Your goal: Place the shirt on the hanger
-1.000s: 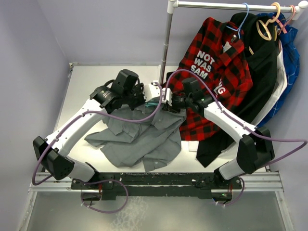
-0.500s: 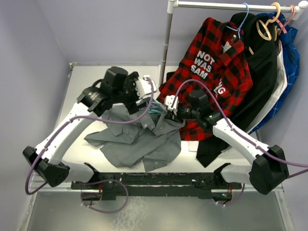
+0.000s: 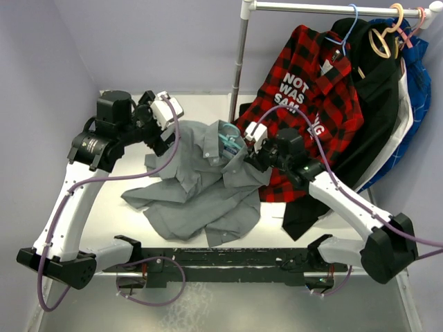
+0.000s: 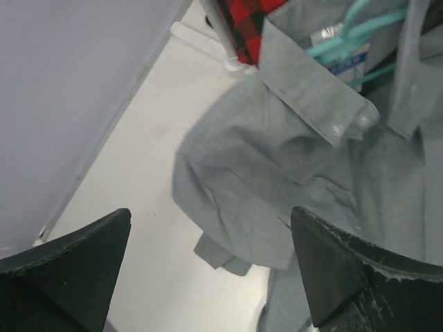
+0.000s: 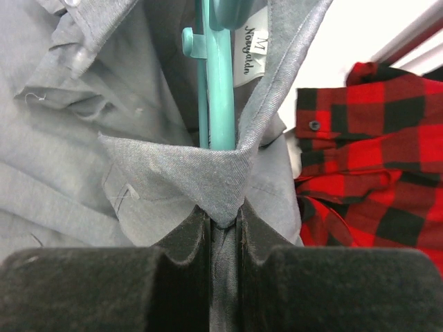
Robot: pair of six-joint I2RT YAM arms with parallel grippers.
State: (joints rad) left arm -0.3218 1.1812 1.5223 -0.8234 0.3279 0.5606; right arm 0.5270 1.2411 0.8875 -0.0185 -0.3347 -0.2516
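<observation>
The right gripper (image 5: 223, 232) is pinched tight on a fold of the grey shirt (image 5: 83, 159) by its collar. The teal hanger (image 5: 218, 76) sticks out of the neck, just above the pinch. The left gripper (image 4: 211, 214) is wide apart and holds nothing. The shirt lies crumpled on the white table (image 4: 138, 173).

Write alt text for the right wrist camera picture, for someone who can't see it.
The right gripper, black along the bottom edge, is shut on a fold of the grey shirt. A teal hanger runs up inside the shirt's open collar beside a white size label, and a red-and-black plaid shirt shows at the right.
</observation>
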